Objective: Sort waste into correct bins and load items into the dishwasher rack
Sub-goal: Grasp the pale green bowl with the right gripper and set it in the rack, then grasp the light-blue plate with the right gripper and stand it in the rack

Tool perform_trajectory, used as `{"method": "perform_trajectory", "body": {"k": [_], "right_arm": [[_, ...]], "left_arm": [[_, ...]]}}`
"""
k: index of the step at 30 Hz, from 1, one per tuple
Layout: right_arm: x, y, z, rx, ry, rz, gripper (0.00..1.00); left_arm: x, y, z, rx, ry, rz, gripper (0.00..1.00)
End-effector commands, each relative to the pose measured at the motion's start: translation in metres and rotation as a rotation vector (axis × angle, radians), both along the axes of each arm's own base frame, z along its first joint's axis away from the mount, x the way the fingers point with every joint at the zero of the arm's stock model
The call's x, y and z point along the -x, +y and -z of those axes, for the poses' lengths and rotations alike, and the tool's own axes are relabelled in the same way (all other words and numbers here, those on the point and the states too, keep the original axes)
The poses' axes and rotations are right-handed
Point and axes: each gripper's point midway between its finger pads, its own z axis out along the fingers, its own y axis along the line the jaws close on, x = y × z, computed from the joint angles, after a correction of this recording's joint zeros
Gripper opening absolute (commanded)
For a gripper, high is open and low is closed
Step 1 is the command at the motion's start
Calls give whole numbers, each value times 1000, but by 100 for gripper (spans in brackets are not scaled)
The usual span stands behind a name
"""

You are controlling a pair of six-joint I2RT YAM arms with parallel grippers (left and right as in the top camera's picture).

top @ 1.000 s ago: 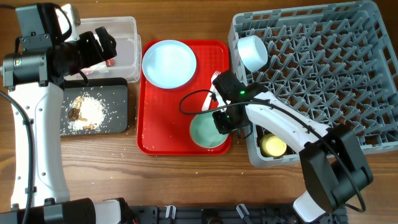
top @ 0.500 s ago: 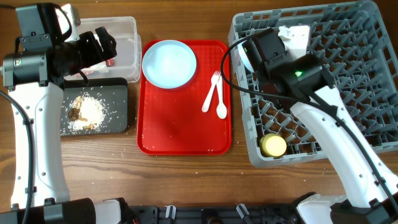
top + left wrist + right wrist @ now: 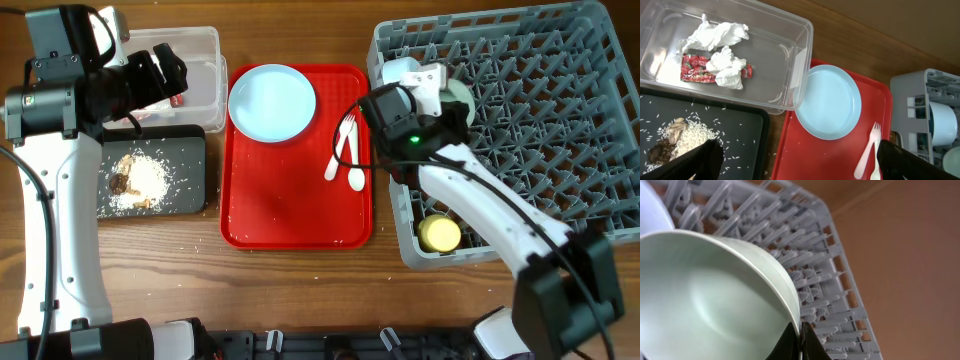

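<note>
My right gripper (image 3: 800,332) is shut on the rim of a pale teal bowl (image 3: 705,295), held tilted over the grey dishwasher rack (image 3: 810,255). In the overhead view this bowl (image 3: 461,96) is at the rack's (image 3: 540,130) back left, beside the other bowl (image 3: 398,71). A yellow cup (image 3: 438,234) sits in the rack's front left corner. The blue plate (image 3: 272,102), white fork (image 3: 343,145) and spoon (image 3: 355,168) lie on the red tray. My left gripper (image 3: 800,167) is open and empty above the bins.
The clear tub (image 3: 790,47) holds white napkins (image 3: 720,35) and red-and-white wrappers (image 3: 692,67). The black tray (image 3: 747,142) holds rice with brown bits (image 3: 685,137). The red serving tray (image 3: 290,210) lies between bins and rack. Rice grains dot the table.
My right gripper lifted the teal bowl off the red tray and carried it to the rack's back left, beside the other bowl. The left arm has not moved.
</note>
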Motion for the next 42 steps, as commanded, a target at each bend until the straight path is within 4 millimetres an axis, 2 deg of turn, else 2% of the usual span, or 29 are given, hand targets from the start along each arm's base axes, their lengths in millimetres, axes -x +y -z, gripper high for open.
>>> {"method": "perform_trajectory", "body": {"k": [1,7,9,13,15,16,17,18,19,22,24,26,28,29,30,32,33,34,35,36,37,38,40,42], "right_arm": [[1,-4,20,115,74,10,4],[1,-8,19,194,78,32,4],[1,4,27,196,148,-32,4],[6,37,27,205,141,-122,8],[8,45,27,219,153,-149,8],[9,47,27,222,156,-157,11],[10,50,27,226,160,-166,40],[11,52,27,227,161,-171,60],[11,54,27,227,159,-177,74],[11,59,26,218,153,-188,87],[9,70,30,130,188,-244,89],[5,89,26,-12,196,-321,94],[-1,117,15,-199,196,-420,99],[-1,139,11,-314,216,-497,99],[4,172,8,-476,256,-617,99],[22,227,9,-728,344,-819,100],[32,246,8,-827,378,-883,100],[33,259,3,-986,347,-834,99],[29,264,3,-1120,296,-719,99],[17,263,13,-1223,224,-561,98],[6,259,23,-1250,163,-458,96],[-10,256,43,-1275,92,-336,87],[-27,272,87,-1331,86,-274,69],[-27,276,114,-1355,114,-216,61]], "left_arm": [[-1,3,0,-14,-2,5,100],[-1,3,0,-15,-2,5,100],[-1,3,0,-14,-2,5,100],[-1,3,0,-15,-2,5,100],[-1,3,0,-14,-2,5,100],[-1,3,0,-14,-2,5,100],[-1,3,0,-15,-2,5,100],[-1,3,0,-15,-2,5,100],[-1,3,0,-14,-2,5,100],[-1,3,0,-15,-2,5,100],[-1,3,0,-14,-2,5,100],[-1,3,0,-14,-2,5,100],[-1,3,0,-15,-2,5,100],[-1,3,0,-15,-2,5,100],[-1,3,0,-15,-2,5,100],[-1,3,0,-14,-2,5,100],[-1,3,0,-15,-2,5,100],[-1,3,0,-14,-2,5,100],[-1,3,0,-14,-2,5,100],[-1,3,0,-15,-2,5,100],[-1,3,0,-15,-2,5,100],[-1,3,0,-14,-2,5,100],[-1,3,0,-14,-2,5,100],[-1,3,0,-14,-2,5,100]]}}
